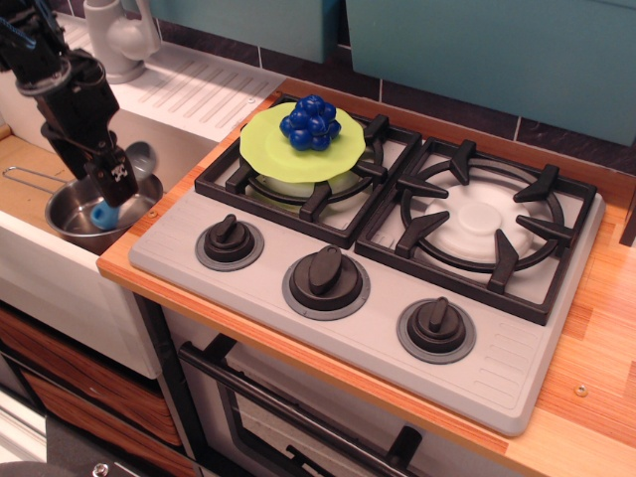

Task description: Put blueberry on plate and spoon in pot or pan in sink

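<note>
Nearest, we see the spoon (102, 216) lying in the pot (89, 213) in the sink (30, 174), handle end down, apparently released; the claw (112, 187) hangs just above it, its opening unclear. Farther back, the blueberry (310, 122) sits on the plate (273, 157), so both placements look done.

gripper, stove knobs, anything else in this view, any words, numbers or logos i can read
No legible text anywhere in this view.
The gripper carries a small white mark on its black body, too blurred to read.
The three stove knobs show no readable markings.
The plate, pot and tap are plain.
</note>
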`<state>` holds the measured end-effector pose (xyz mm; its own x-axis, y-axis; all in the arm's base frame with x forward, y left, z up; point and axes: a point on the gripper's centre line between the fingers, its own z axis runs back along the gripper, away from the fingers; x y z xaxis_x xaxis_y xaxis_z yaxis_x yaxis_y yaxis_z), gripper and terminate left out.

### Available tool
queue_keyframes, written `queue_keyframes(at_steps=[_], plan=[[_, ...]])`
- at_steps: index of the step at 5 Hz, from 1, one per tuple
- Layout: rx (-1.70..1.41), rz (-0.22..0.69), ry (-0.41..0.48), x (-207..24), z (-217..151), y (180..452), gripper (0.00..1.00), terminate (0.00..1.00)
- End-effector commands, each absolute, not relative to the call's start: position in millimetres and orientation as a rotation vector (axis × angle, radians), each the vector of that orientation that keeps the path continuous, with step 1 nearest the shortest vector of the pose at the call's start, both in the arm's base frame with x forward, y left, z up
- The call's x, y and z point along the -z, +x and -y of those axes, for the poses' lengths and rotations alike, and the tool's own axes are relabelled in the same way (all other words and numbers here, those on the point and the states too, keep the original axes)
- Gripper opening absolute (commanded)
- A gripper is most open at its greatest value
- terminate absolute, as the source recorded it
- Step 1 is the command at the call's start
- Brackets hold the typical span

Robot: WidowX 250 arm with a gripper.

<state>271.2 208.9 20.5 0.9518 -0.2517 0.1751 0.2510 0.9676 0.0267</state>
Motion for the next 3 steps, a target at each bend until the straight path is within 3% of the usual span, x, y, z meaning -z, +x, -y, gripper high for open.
queue_keyframes(at_steps=[1, 3], plan=[[0.237, 0.122, 0.097, -95, -195, 278, 1.0, 0.0], [0.233, 0.064, 0.156, -123, -170, 275, 1.0, 0.0]])
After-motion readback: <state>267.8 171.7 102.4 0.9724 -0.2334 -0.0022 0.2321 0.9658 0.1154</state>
